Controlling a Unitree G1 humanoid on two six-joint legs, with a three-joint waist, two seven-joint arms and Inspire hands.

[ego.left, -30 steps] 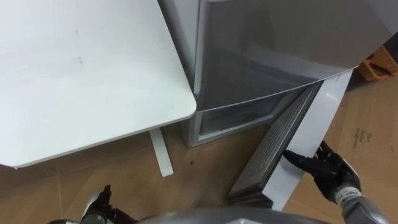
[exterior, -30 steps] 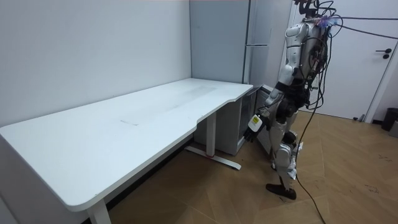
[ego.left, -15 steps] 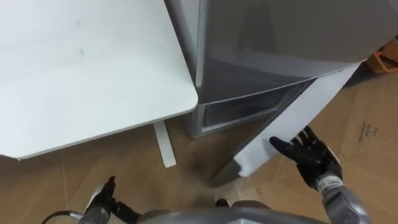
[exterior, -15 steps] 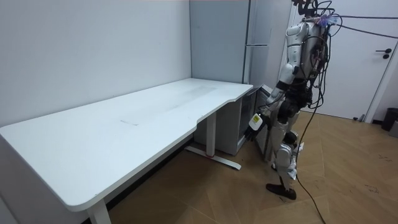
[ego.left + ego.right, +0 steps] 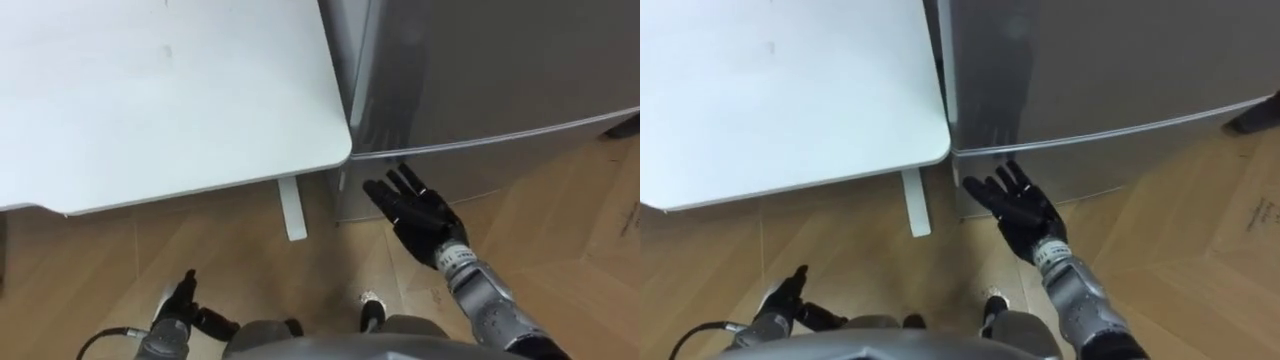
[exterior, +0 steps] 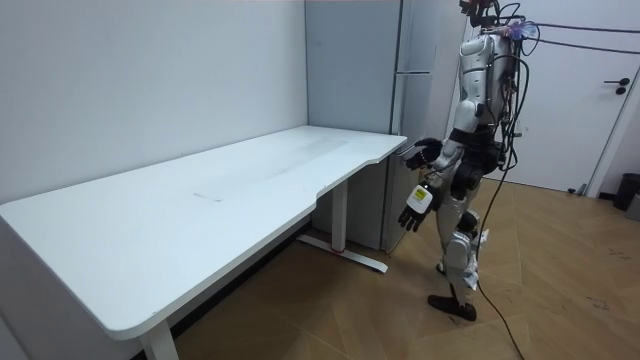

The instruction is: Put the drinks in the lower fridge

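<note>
Here, the right hand [image 5: 418, 212] is held with straight, spread fingers [image 5: 408, 182] at the shut grey metal lower fridge door [image 5: 500, 160], beside the white desk [image 5: 150, 100]; the left hand [image 5: 182, 308] is hung low, fingers relaxed.

Right hand [image 5: 415, 210] stretches flat, fingers straight, toward the fridge [image 5: 480, 70]; left hand [image 5: 182, 308] hangs relaxed, well back from it.

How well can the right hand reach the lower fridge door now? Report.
Probably yes: the right hand, fingers straight, is up close before the shut lower fridge door, near its top corner by the table, and nothing stands between them.
</note>
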